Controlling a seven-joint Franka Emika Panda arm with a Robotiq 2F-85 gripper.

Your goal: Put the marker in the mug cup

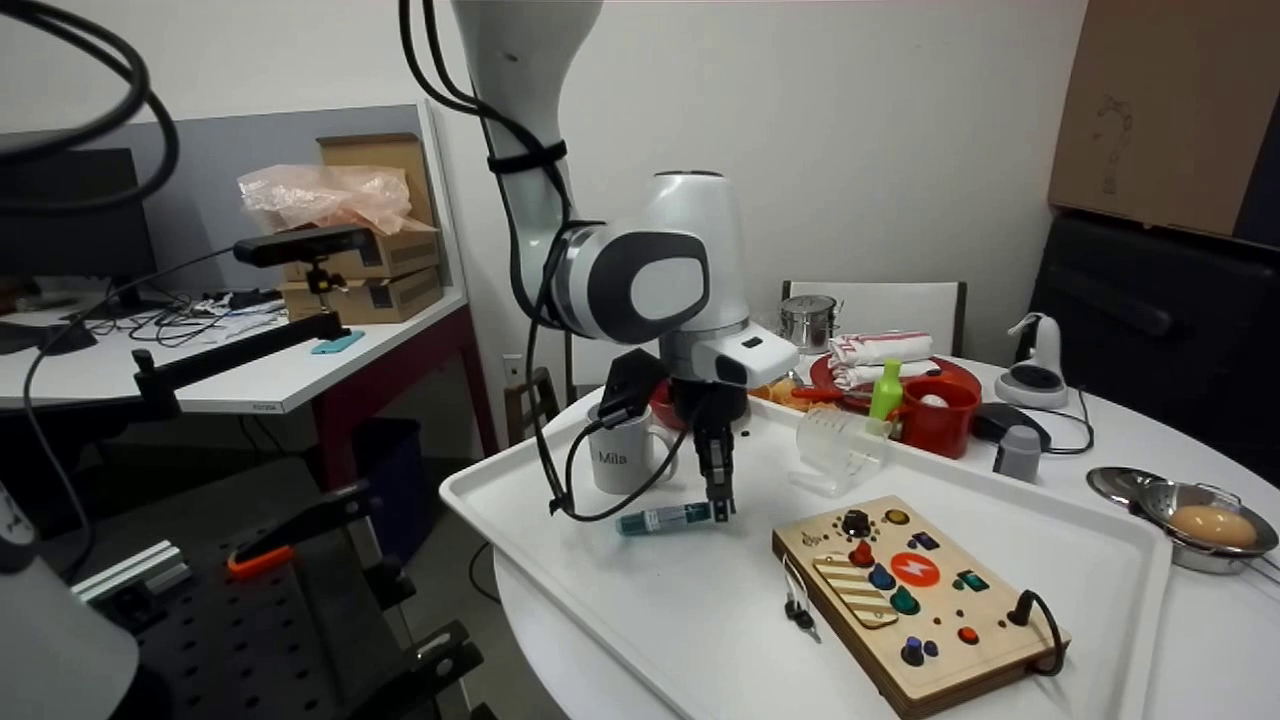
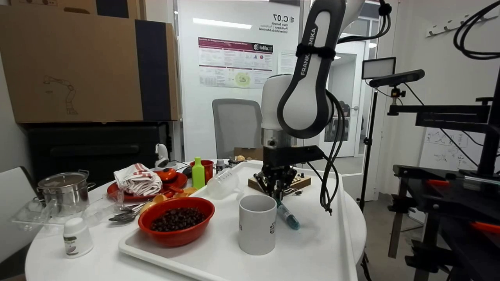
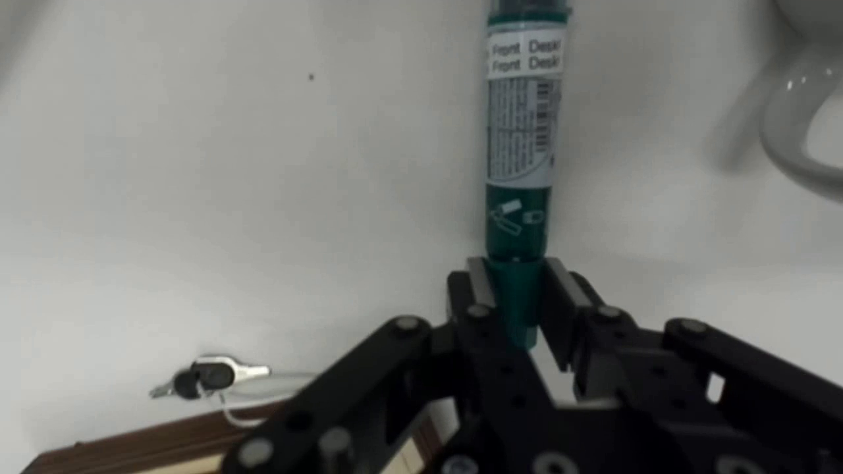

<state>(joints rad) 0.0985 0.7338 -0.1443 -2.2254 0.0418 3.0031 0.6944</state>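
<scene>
The marker (image 1: pixel 662 519), with a dark teal-green body and a printed label, lies nearly flat at tray height in both exterior views (image 2: pixel 288 217). In the wrist view it (image 3: pixel 523 131) runs from the top edge down between the jaws. My gripper (image 1: pixel 722 512) points down, with its fingers around one end of the marker; both pads (image 3: pixel 519 283) sit against its teal end in the wrist view. Whether the marker touches the tray I cannot tell. The white-grey mug cup (image 1: pixel 620 458) stands upright beside the marker (image 2: pixel 257 226); its handle (image 3: pixel 784 125) shows at the wrist view's right.
The white tray (image 2: pixel 347 238) carries the mug, a wooden box with knobs (image 1: pixel 925 610), a clear plastic cup on its side (image 1: pixel 838 450) and a red bowl of dark beans (image 2: pixel 175 234). A green bottle (image 1: pixel 886 392) and red pot (image 1: pixel 938 425) stand beyond the rim.
</scene>
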